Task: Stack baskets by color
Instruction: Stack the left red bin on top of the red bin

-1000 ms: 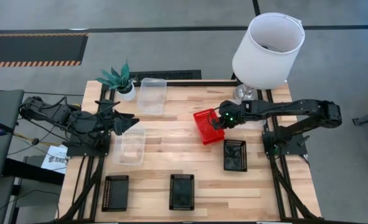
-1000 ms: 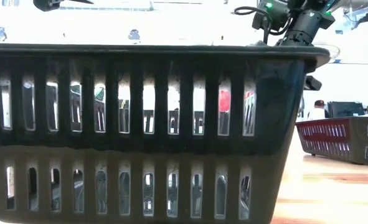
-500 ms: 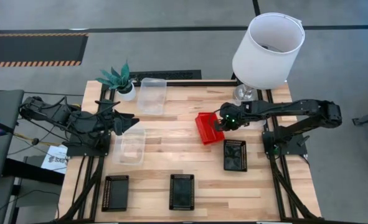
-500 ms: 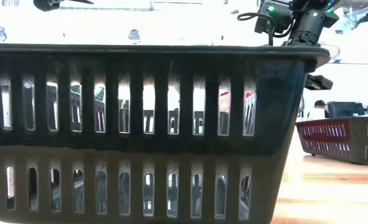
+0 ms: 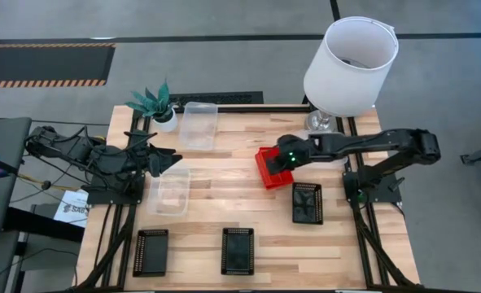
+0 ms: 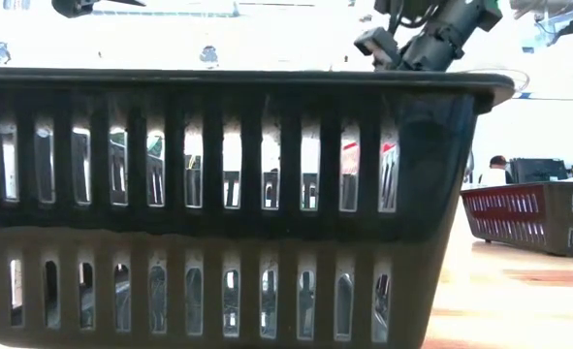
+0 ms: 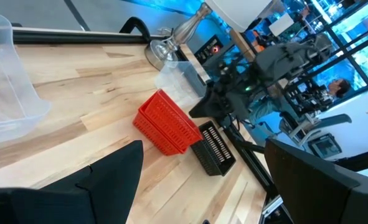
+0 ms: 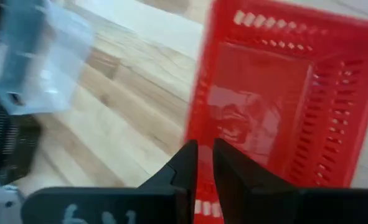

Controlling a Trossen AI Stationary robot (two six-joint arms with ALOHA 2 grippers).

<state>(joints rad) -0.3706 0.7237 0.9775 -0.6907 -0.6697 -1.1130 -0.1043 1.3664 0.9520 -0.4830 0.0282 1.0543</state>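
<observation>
A stack of red mesh baskets sits on the table right of centre, also seen in the left wrist view. My right gripper reaches over its right end from the table's right and is part open above the top basket. My left gripper hovers open at the table's left, above a clear basket. A second clear basket lies at the far edge. Three black baskets rest flat along the near side. My right gripper is over the top red basket's rim, close to a corner, its fingers slightly apart and holding nothing yet. The fingers come slanting down from the table's right. The basket sits nested in the red stack, which stands on the table.
A white lamp stands at the far right corner, and another clear container sits by its base. A small green plant is at the far left. The low view is filled by one black basket's wall.
My right gripper's wrist has swung toward the table's left and a little up over the red stack, tipping as it went. The red stack has stayed about where it was.
</observation>
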